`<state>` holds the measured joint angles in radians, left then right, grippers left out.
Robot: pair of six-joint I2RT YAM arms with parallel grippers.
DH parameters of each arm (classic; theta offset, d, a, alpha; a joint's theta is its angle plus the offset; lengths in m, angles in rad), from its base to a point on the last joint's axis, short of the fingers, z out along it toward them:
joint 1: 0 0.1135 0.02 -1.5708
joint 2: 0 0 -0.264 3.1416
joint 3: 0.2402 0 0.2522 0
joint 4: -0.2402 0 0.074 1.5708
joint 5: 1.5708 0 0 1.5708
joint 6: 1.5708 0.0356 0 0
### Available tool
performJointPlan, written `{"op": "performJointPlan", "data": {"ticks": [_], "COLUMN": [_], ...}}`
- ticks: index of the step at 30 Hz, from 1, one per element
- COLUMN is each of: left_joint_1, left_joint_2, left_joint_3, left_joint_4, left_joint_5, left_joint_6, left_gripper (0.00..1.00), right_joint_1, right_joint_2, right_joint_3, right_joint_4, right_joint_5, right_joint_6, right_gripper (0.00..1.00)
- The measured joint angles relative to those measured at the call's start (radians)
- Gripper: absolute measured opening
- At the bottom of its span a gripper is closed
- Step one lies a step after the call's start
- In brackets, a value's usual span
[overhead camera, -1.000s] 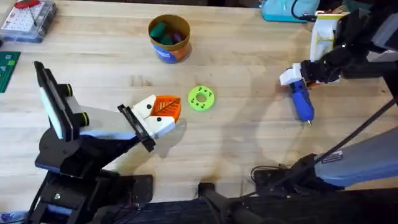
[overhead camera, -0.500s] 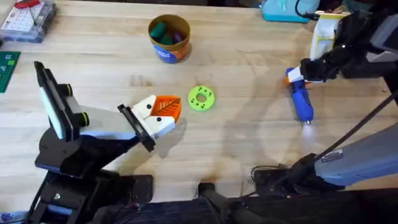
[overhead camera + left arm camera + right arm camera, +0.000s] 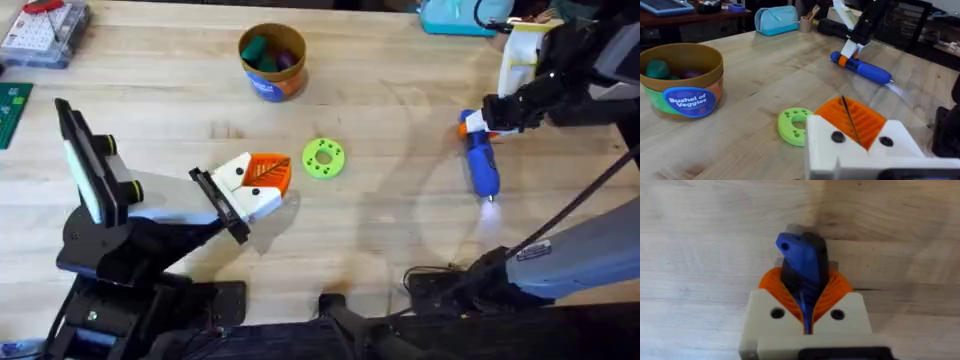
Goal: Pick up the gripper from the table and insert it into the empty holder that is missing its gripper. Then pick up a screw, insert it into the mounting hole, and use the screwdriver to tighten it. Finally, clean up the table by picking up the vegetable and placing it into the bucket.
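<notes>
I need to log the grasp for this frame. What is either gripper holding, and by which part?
The right gripper grips the screwdriver at its rear end, by the blue and black body. The left gripper holds nothing.

This looks like a robotics lab or workshop. A large light wooden butcher-block counter [image 3: 400, 240] carries a clear plastic parts box with small hardware [image 3: 45, 30] at the far left, beside a green cutting mat [image 3: 12, 110]. A light blue zipped pouch [image 3: 776, 20] lies at the far edge, near what may be a pen cup [image 3: 805, 23], with dark shelving behind.
</notes>
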<state>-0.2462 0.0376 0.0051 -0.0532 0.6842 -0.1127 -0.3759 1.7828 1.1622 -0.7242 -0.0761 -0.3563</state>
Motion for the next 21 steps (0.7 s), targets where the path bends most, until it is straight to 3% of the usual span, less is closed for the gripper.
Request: {"op": "performJointPlan", "data": {"ticks": [12, 21], "left_joint_1": [0.0, 0.0], "left_joint_2": [0.0, 0.0], "left_joint_3": [0.0, 0.0], "left_joint_4": [0.0, 0.0], "left_joint_5": [0.0, 0.0], "left_joint_6": [0.0, 0.0], "left_gripper": [0.013, 0.013], "right_joint_1": [0.0, 0.0], "right_joint_2": [0.0, -0.091], "right_joint_3": [0.01, 0.125], "right_joint_4": [-0.01, -0.077], "right_joint_5": [0.0, 0.0], "right_joint_6": [0.006, 0.059], "right_gripper": [0.026, 0.026]}}
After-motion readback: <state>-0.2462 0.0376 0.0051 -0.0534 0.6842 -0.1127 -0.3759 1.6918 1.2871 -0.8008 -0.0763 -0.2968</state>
